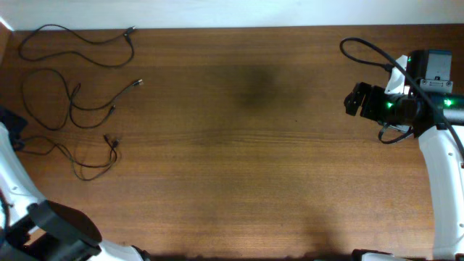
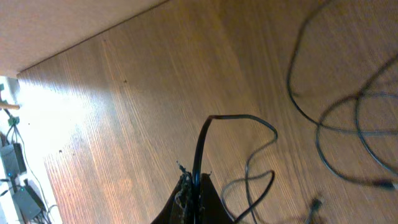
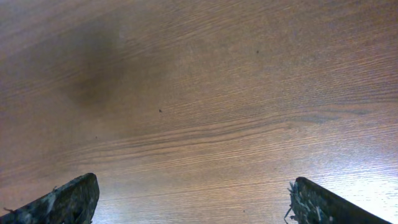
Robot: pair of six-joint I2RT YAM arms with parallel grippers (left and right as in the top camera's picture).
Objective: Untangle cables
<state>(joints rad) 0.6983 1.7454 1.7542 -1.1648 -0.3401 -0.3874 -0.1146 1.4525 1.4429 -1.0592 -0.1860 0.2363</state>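
Note:
Three thin black cables lie apart at the table's left: a far cable (image 1: 131, 30), a middle cable (image 1: 137, 83) in loops, and a near cable (image 1: 110, 139). At the left edge, my left gripper (image 1: 14, 136) is shut on the near cable's middle. In the left wrist view the fingertips (image 2: 196, 186) pinch that cable (image 2: 200, 146), which rises from them, bends right and loops back (image 2: 268, 180). The other cables (image 2: 348, 102) curve at the right. My right gripper (image 1: 353, 99) hovers far right, open wide, with only bare wood between its fingers (image 3: 68, 199).
The wooden table (image 1: 239, 167) ends at a white wall along the back. The right arm's thicker black wiring (image 1: 366, 45) loops above its wrist. The left arm's base (image 1: 54, 228) sits at the front left corner. Floor clutter (image 2: 15, 180) shows beyond the table's left edge.

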